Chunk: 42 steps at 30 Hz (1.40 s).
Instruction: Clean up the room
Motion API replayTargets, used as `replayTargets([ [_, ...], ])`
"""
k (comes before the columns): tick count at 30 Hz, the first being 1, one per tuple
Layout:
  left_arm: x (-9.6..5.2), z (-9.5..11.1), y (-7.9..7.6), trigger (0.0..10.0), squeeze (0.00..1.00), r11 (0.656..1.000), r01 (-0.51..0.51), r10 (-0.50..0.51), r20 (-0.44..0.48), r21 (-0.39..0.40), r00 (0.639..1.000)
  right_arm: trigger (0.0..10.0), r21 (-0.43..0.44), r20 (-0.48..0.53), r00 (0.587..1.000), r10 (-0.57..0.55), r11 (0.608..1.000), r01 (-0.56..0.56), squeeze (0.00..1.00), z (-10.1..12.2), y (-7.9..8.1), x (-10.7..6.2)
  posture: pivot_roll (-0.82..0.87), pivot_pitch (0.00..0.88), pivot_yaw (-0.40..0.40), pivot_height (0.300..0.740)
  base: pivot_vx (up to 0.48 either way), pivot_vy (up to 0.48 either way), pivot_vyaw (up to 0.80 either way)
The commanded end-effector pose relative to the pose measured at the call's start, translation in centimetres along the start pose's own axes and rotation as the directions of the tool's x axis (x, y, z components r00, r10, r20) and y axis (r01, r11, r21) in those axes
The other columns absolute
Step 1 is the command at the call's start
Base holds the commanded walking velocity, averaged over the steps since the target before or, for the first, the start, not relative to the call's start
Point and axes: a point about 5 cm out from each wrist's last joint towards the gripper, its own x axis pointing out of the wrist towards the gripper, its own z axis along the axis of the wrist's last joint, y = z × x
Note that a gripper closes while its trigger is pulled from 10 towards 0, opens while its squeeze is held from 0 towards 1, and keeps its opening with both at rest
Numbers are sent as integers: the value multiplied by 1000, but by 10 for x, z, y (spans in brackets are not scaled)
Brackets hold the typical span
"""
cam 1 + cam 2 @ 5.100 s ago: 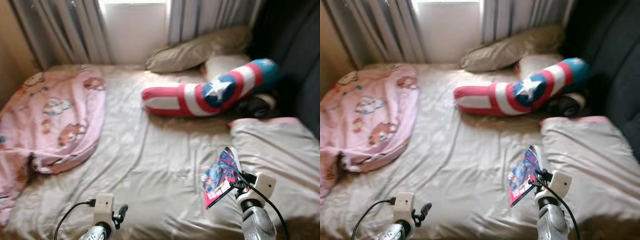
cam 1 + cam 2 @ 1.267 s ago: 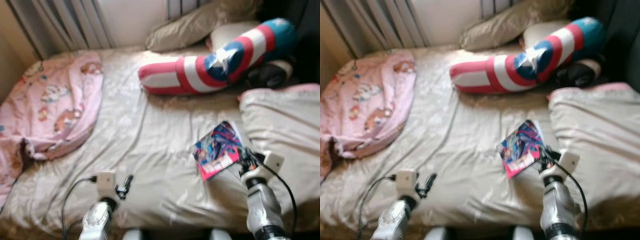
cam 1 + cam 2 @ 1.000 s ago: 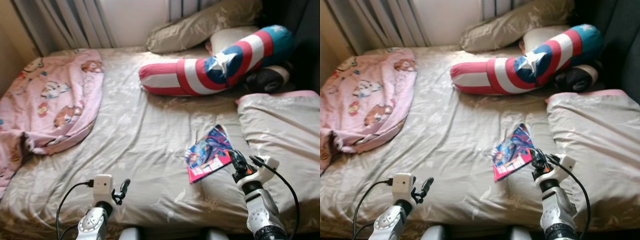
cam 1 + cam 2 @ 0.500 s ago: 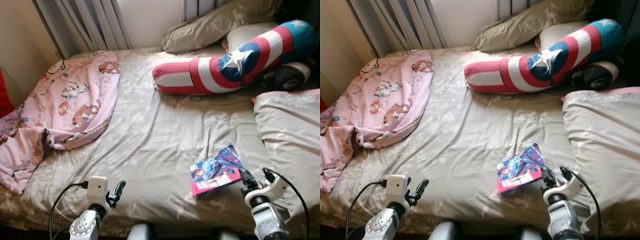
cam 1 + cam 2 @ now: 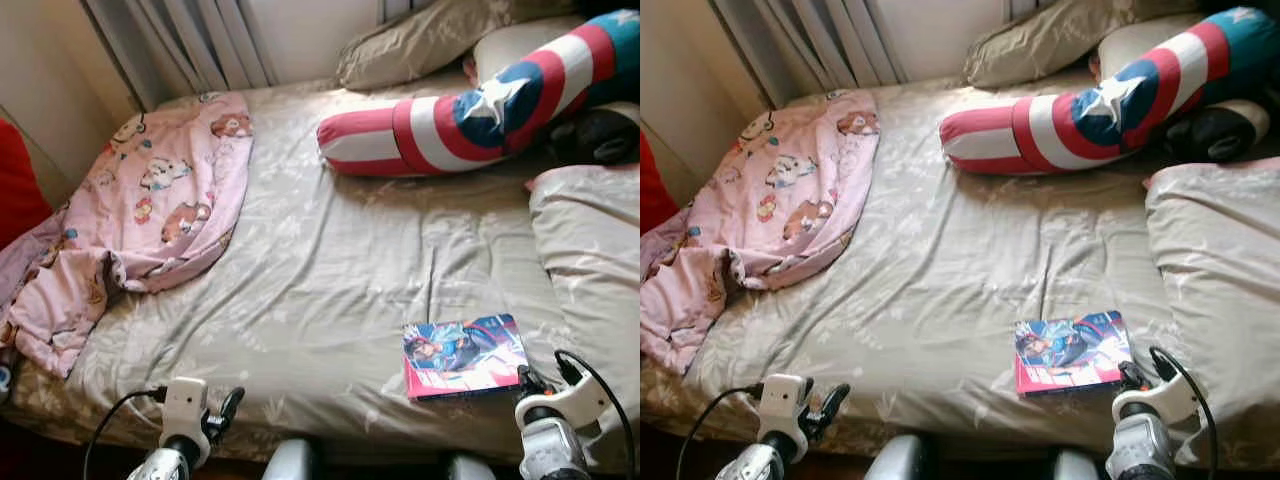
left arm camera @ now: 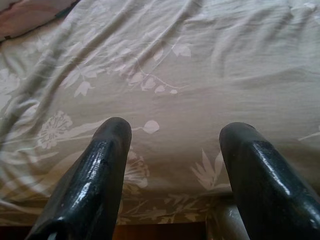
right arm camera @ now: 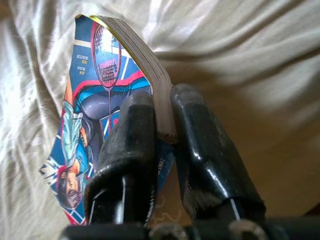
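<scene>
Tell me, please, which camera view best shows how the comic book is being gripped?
The right wrist view: the right gripper clamps the comic book by its page edge. Both eye views show its cover flat on the bed, its corner hidden by the wrist.

Bare sheet [image 5: 330, 270] lies open mid-bed, hemmed by pink blanket [image 5: 150, 200], striped bolster [image 5: 470, 110] and pillow [image 5: 590, 240].

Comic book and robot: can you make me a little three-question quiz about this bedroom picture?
1. True or false: the right gripper is shut on the comic book.
2. Which lies on the bed's left side? A) pink cartoon blanket B) star-and-stripes bolster pillow C) beige pillow
3. Fill in: the left gripper hovers over the bedsheet with its fingers ____.

Key: 1 true; 2 A; 3 open.
</scene>
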Motion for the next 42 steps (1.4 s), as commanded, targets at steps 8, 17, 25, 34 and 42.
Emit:
replayTargets([
  [8,-12,-3,8,10000,0,999,-3,4,-36,41,999,10000,-90,-29,998,-57,994,54,0,-1,-4,0,208,156,181,636,0,0,0],
  [17,-19,-8,8,10000,0,999,-7,10,-68,43,998,10000,-100,-16,997,-82,992,80,0,6,-2,3,215,167,178,636,0,0,0],
  [25,-18,-7,7,10000,0,999,-4,8,-81,46,997,10000,-95,7,992,-127,987,127,682,10,-5,3,215,165,180,636,0,0,0],
  [34,-13,-3,4,10000,0,999,6,-2,-78,49,997,10000,-104,28,983,-180,978,182,157,18,-17,1,215,153,175,636,0,0,0],
  [42,-1,-1,-1,10000,0,1000,-2,4,-70,24,998,10000,-423,85,995,54,906,-13,0,26,11,5,163,127,152,636,0,0,0],
])
